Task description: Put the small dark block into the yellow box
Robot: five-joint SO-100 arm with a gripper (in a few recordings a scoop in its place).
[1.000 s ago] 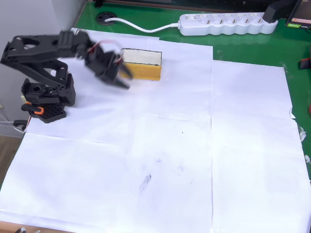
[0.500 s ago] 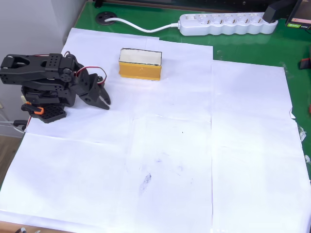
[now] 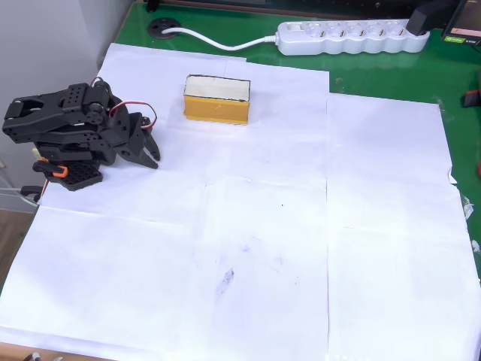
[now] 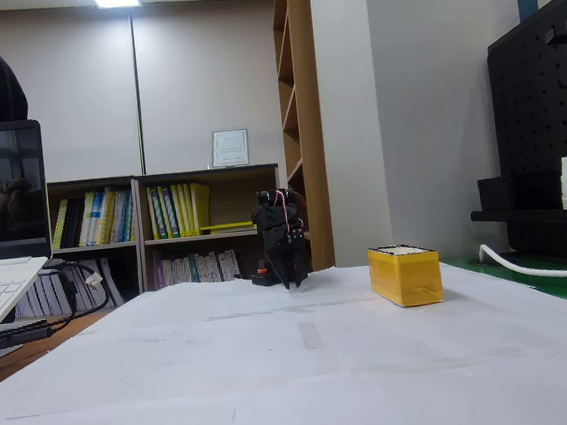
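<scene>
The pincer (image 3: 150, 156) sits folded in close to the arm's own base, low over the white paper, its two dark fingers drawn nearly together with nothing between them as far as I can see from above. In the fixed view it (image 4: 289, 272) hangs point-down at the far end of the surface, too small there to read the jaws.

Out from there, the yellow box (image 3: 216, 99) stands apart to the pincer's upper right in the overhead view, upright on the paper. Its cream inside shows from above, but the angle hides the bottom, so I cannot tell what lies in it. From the side the box (image 4: 405, 274) gives nothing away either.

I cannot make out the small dark block on the paper. My guess is it is already in the box and the arm is parked; if so, nothing further is called for.
</scene>
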